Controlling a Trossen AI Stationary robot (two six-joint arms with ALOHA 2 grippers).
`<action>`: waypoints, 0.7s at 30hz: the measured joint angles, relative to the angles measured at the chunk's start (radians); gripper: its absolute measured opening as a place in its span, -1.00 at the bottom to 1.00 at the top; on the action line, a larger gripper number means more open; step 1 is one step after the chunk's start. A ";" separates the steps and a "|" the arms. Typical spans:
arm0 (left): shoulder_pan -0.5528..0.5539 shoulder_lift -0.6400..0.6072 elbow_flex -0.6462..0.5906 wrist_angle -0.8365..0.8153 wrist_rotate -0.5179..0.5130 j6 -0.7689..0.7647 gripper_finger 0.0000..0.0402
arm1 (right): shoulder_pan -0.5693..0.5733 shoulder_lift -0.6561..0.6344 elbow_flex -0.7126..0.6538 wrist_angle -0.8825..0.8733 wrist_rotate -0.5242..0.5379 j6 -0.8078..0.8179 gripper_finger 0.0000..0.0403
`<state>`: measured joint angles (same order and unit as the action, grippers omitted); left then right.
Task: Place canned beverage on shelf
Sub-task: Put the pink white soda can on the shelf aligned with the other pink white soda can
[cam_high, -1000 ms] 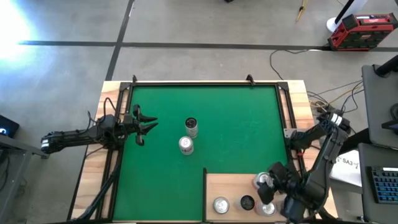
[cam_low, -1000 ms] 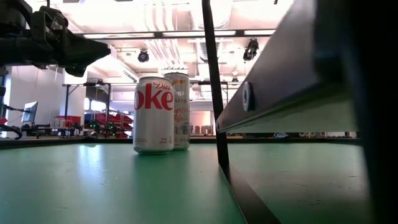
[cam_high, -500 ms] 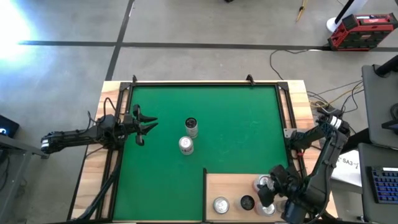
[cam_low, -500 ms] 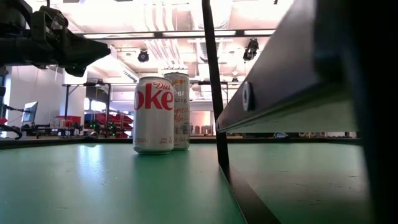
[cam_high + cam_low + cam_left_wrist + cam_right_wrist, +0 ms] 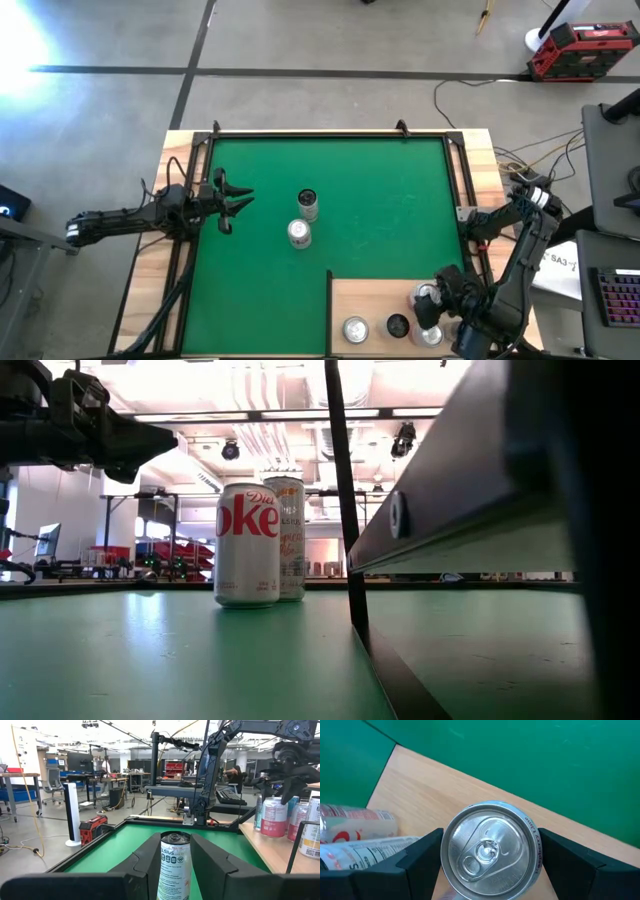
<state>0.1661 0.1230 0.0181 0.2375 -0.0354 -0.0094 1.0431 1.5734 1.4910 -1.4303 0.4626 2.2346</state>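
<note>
The shelf [image 5: 375,295], a pale plywood panel, sits at the near right corner of the green mat [image 5: 380,190]. My right gripper [image 5: 432,300] is over the shelf, shut on a silver-topped can [image 5: 490,852]. Four more cans stand on the shelf: a silver-topped one [image 5: 355,328], a dark-topped one [image 5: 397,325] and two by the near edge [image 5: 432,336]. A dark-topped can [image 5: 307,204] and a Diet Coke can [image 5: 247,545] stand on the mat's middle. My left gripper [image 5: 236,200] waits mostly shut at the mat's left edge, well short of them. My right gripper pinches the can between its two fingers, one on each side of the upper wall just under the rim [image 5: 445,851]. The fingers come from above, slanting steeply down. The can stays upright, top up, over the shelf; whether its base rests on the shelf does not show.
Black rails and wooden strips [image 5: 150,270] border the mat. A thin black post [image 5: 345,510] carries the shelf's edge above the mat. The mat's far and right parts [image 5: 400,170] hold no objects. Cables and a red toolbox [image 5: 585,50] lie on the floor beyond.
My right gripper has rolled a little about its own pointing line while staying over the shelf, the can still between its fingers.
</note>
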 joint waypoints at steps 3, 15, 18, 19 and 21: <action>0.000 0.000 0.000 0.000 0.000 0.000 -0.56 | 0.000 0.000 -0.001 -0.006 -0.008 0.038 0.43; 0.000 0.000 0.000 0.000 0.000 0.000 -0.56 | 0.000 0.000 -0.021 -0.012 -0.052 0.099 0.43; 0.000 0.000 0.000 0.000 0.000 0.000 -0.56 | 0.000 0.000 -0.021 -0.010 -0.052 0.111 0.43; 0.000 0.000 0.000 0.000 0.000 0.000 -0.56 | 0.000 0.000 -0.021 -0.008 -0.053 0.112 0.43; 0.000 0.000 0.000 0.000 0.000 0.000 -0.56 | 0.000 0.000 -0.021 -0.004 -0.062 0.113 0.43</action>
<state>0.1661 0.1230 0.0181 0.2375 -0.0357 -0.0094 1.0428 1.5734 1.4696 -1.4345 0.4001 2.3475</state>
